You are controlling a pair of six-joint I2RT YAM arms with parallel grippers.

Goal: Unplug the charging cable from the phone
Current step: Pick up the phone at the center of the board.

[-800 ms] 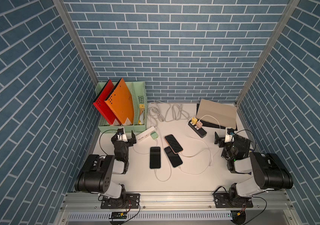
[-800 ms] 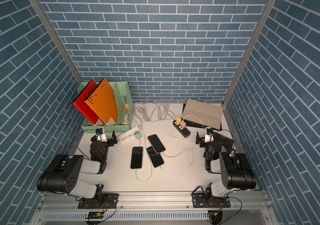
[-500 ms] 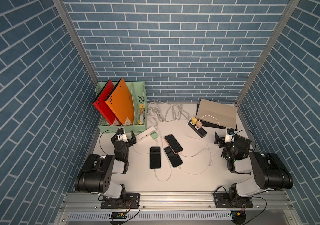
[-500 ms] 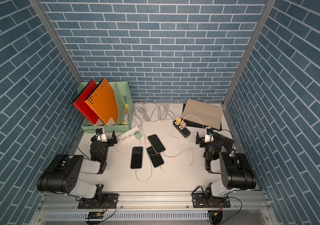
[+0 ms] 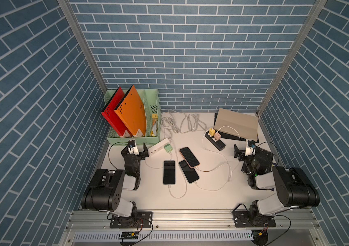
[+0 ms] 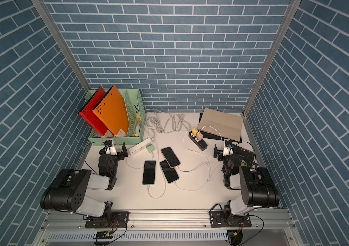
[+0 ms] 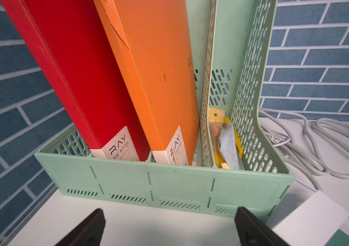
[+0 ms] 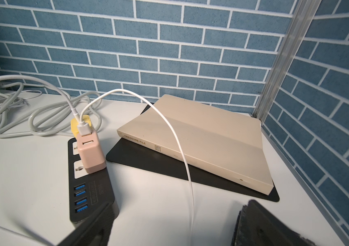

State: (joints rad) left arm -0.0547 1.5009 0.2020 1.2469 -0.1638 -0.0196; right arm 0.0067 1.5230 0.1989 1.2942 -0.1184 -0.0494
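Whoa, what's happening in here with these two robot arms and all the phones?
Nothing is being handled right now. Three phones lie in the middle of the white table, each with a white charging cable plugged in. The left gripper sits open near the green file rack, and the right gripper sits open near the black power strip. Neither holds anything, so the unplugging has not yet begun.

Brightly, evenly lit from overhead. Only soft, faint shadows close under the arms on the white surface (image 5: 212, 200). Sharp in both top views, bowed toward the edges. Strongly wide-angle in wrist views; dark and blurred at near left pincer fingers (image 7: 88, 232).
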